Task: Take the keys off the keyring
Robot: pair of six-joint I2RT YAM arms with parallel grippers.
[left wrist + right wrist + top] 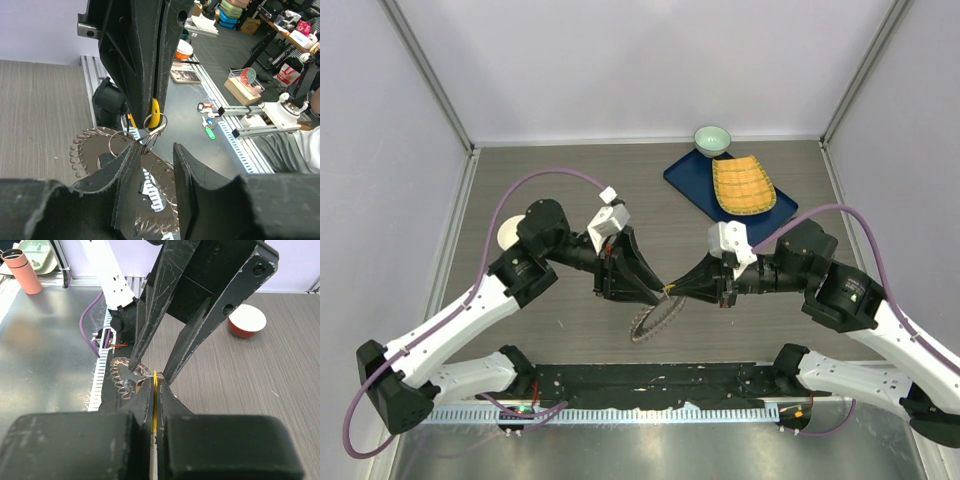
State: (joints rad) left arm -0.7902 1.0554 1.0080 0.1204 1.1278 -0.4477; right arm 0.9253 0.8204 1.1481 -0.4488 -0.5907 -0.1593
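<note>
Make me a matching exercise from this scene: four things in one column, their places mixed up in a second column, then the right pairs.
Things
1. small pale green bowl
2. yellow woven mat
3. large wire-fringed loop
4. red bowl with white inside

Places
A. on the dark blue tray
B. middle, towards the near edge
C. left side of the table
D. far edge of the grey table

Pairs: 1-D, 2-A, 3-B, 4-C

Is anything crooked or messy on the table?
Only the big thin loop fringed with small wire rings: it tilts up on edge under the right gripper, which pinches a yellow tag, not lying flat. Nothing looks spilled or broken.
</note>
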